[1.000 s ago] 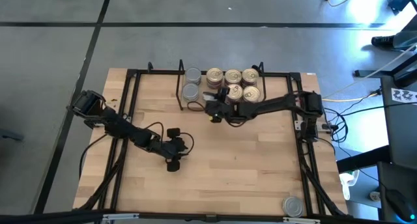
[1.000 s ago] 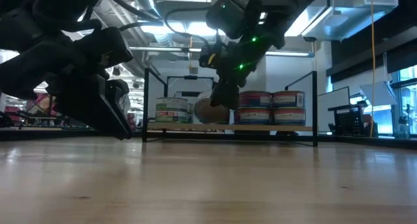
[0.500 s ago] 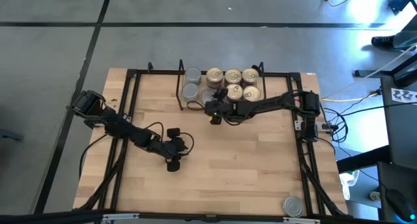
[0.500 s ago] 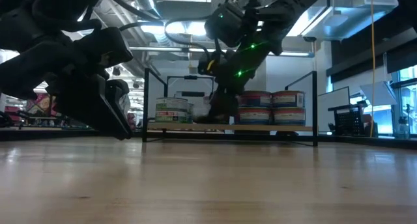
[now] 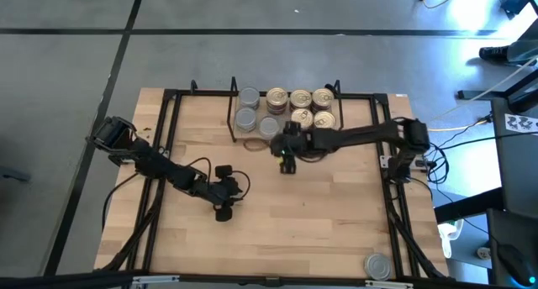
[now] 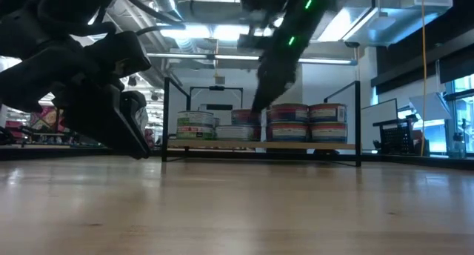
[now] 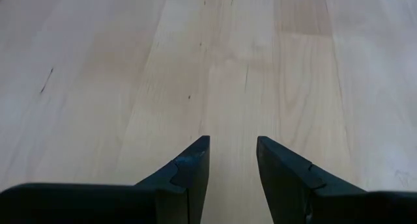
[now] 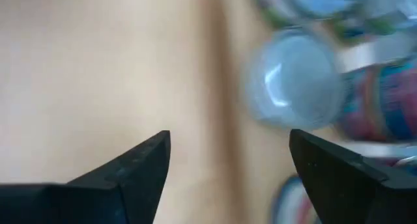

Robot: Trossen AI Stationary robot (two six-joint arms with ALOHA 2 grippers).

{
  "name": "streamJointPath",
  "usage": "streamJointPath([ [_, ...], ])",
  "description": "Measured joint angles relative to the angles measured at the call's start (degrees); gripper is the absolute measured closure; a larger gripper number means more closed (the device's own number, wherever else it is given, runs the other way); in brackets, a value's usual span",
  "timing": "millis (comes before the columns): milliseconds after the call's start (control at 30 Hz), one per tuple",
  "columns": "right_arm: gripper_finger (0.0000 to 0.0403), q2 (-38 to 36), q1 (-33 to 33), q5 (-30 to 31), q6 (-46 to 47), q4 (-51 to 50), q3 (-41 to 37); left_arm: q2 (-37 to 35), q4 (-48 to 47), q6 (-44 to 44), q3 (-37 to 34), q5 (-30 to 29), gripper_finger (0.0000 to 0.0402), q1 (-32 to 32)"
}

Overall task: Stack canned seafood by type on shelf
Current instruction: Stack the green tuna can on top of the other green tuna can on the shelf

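The right gripper (image 5: 287,159) stands released, jaws wide and holding nothing, just off the front edge of the shelf (image 5: 232,121) by a silver-topped tin (image 5: 270,127) lying flat on its board. Beside it on the board are two more silver tins (image 5: 249,96) toward the left end and the gold-lidded tins (image 5: 301,97) toward the right. So a placement looks just finished. One stray tin (image 5: 377,265) waits near the worktop's front right corner (a long reach); fetching it seems next. The left gripper (image 5: 223,213) idles part-open over bare worktop, empty.
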Motion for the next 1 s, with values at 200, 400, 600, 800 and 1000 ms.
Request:
streamJointPath([
  [200,0.0091,-4.64,8.29,-8.72,10.68,-12.60,0.67,0.02,1.86,-0.54,0.00,-0.01,0.0277,0.01],
  [400,0.0092,-5.62,18.32,-16.87,24.05,-22.62,0.66,0.04,7.77,2.78,0.00,0.00,0.0277,0.02],
  [600,0.0126,-5.23,27.58,-22.26,39.78,-28.67,0.57,0.04,8.70,4.01,0.02,0.03,0.0277,0.02],
  [800,0.0181,-5.28,35.69,-33.19,58.44,-30.56,-0.82,0.04,8.44,3.68,0.02,0.03,0.0277,-0.25],
  [1000,0.0235,-5.23,43.77,-44.25,76.16,-27.66,-6.57,0.04,8.55,3.60,0.02,0.07,0.0277,-1.14],
])
